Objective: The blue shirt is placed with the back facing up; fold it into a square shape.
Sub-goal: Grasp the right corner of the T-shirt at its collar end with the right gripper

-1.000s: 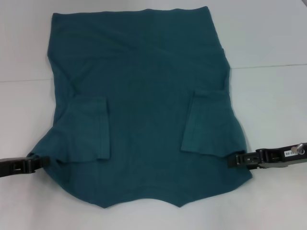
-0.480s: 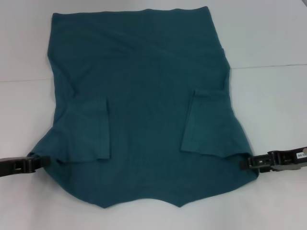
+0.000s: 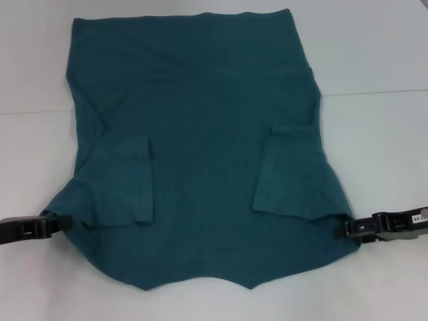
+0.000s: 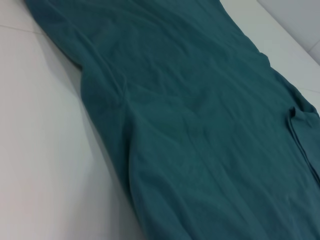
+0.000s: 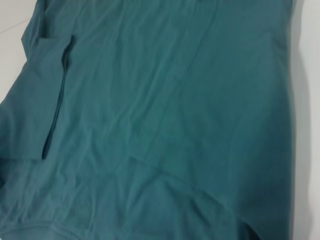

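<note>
The blue shirt (image 3: 200, 134) lies spread on the white table with its plain back up, collar edge toward me. Both short sleeves are folded inward onto the body, the left sleeve (image 3: 127, 180) and the right sleeve (image 3: 287, 174). My left gripper (image 3: 55, 223) is at the shirt's near left shoulder corner, shut on the cloth. At the near right shoulder corner, my right gripper (image 3: 342, 229) is open at the cloth. The left wrist view shows only the shirt (image 4: 200, 125) and bare table. In the right wrist view the shirt (image 5: 175, 100) fills nearly the whole picture.
The white table (image 3: 374, 134) shows bare on both sides of the shirt and along the near edge. A faint seam line crosses the table behind the shirt's middle.
My right gripper has moved outward to the right, drawing the shirt's near right corner with it. The left gripper has barely moved.
</note>
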Robot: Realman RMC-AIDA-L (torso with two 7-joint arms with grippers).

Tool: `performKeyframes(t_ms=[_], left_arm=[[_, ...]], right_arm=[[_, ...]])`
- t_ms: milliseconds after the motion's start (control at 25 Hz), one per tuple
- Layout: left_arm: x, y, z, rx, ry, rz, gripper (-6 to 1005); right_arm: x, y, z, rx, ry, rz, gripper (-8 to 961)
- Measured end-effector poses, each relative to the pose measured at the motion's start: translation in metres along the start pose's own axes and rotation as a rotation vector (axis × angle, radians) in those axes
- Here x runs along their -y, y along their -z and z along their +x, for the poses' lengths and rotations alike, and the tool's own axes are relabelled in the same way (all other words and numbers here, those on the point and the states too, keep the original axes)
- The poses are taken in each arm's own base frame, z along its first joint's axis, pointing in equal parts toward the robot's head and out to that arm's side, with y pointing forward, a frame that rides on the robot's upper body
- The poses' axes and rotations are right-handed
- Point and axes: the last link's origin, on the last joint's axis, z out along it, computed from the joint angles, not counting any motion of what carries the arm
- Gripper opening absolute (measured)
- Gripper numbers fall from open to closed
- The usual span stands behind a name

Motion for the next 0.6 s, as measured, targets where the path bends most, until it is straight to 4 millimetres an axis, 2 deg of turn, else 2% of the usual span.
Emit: performKeyframes(t_ms=[600], left_arm=[[0.0000, 0.0001, 0.0002, -0.002, 0.000, 0.000, 109]], right_arm=[[-0.0083, -0.0090, 0.0001, -0.014, 0.020, -0.019, 912]])
